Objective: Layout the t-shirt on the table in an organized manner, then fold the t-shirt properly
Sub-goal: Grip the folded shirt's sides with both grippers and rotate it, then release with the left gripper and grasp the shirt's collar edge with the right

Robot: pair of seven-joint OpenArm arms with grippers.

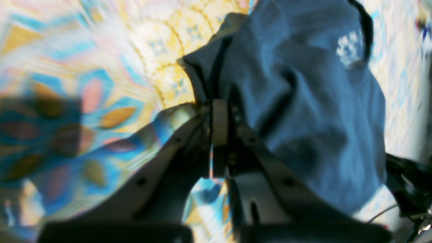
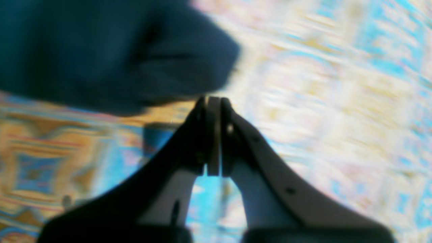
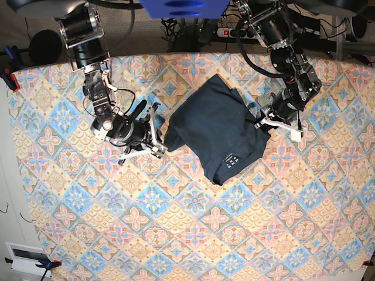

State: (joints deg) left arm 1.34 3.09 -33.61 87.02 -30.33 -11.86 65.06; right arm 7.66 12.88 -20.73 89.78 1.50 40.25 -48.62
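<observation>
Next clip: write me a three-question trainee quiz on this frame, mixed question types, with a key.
1. True or false: the dark navy soft fabric t-shirt lies spread flat with both sleeves out.
2. The left gripper is: A) wide open above the shirt, B) shut at the shirt's edge, C) out of view.
3. Fill in: the small white printed label shows on the shirt's end nearer the ____ edge of the base view.

Key: 1 false, it lies bunched on the colourful tile-pattern tablecloth; 2 B; 3 bottom. Note: the right gripper is shut too, beside the shirt.
</observation>
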